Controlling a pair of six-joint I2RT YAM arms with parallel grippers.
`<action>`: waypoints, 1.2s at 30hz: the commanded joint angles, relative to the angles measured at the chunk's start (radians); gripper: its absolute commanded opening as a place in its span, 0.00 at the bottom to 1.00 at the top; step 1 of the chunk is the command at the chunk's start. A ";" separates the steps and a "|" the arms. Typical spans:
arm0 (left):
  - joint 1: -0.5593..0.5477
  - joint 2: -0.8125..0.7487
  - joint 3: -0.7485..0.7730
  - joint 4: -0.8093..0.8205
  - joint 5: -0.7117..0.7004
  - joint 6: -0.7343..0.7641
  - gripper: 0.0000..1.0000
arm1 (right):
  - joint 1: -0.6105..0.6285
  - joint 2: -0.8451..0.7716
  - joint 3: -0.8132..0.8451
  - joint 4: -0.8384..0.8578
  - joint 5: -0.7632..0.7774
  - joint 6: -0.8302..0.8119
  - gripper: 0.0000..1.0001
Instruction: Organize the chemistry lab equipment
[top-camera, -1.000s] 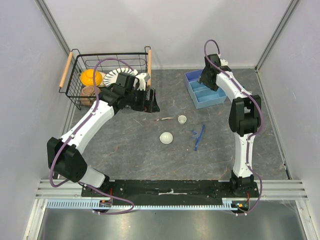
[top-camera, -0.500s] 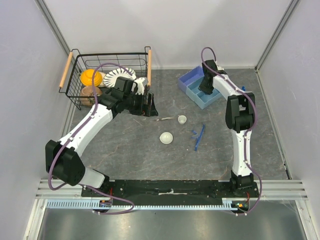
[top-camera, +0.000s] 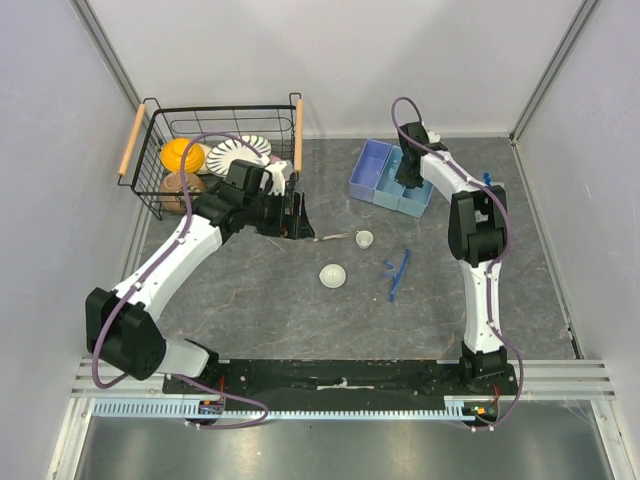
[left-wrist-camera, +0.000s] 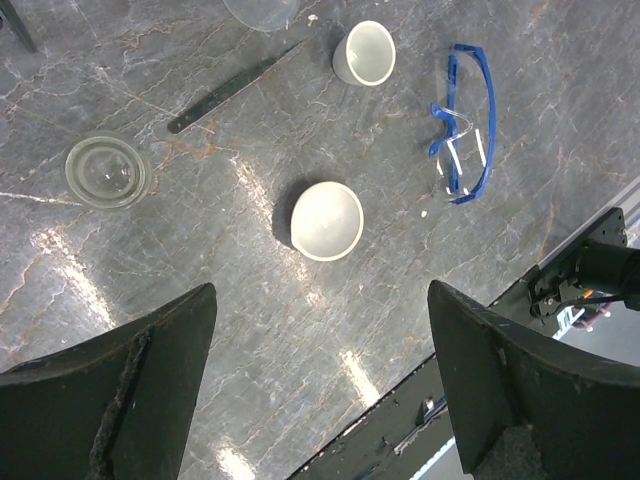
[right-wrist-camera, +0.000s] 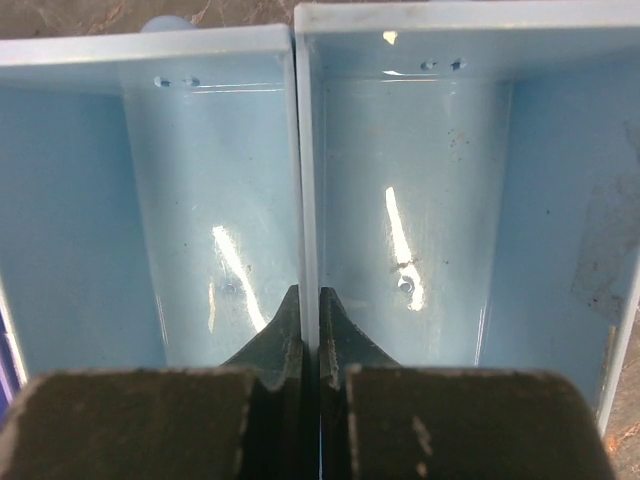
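Blue tray (top-camera: 372, 172): lies on the far right of the grey stone table (top-camera: 300, 310); at least two long compartments show in the right wrist view, both bare.
Right gripper (right-wrist-camera: 309, 325): fingers pinched together on the thin wall between two compartments; the wall stands between the fingertips.
Left gripper (left-wrist-camera: 320, 300): spread wide, holding nothing; it hangs above the table just beside the near right corner of the wire basket (top-camera: 222, 108).
Dish (left-wrist-camera: 327, 220): white and round, alone near the table's middle, directly beyond the open fingers and apart from everything else.
Cup (left-wrist-camera: 364, 52): small and white, upright with its mouth up, a little farther out than the dish.
Spatula (left-wrist-camera: 235, 88): thin, dark metal, lying flat to the left of the cup; whether its tip touches the cup cannot be told.
Glasses (left-wrist-camera: 487, 120): blue-framed with clear lenses, flat on the table to the right of the dish and cup.
Clear disc (left-wrist-camera: 107, 172): round, see-through piece lying left of the dish, near the spatula's near end.
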 joint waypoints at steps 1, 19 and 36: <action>0.004 -0.060 -0.019 0.025 0.037 -0.033 0.92 | 0.032 -0.002 -0.120 0.033 -0.018 0.022 0.00; 0.004 -0.218 -0.196 0.044 0.069 -0.050 0.91 | 0.220 -0.103 -0.360 0.065 0.114 0.062 0.00; 0.003 -0.323 -0.243 0.036 0.127 -0.036 0.90 | 0.401 -0.303 -0.701 0.107 0.195 0.222 0.00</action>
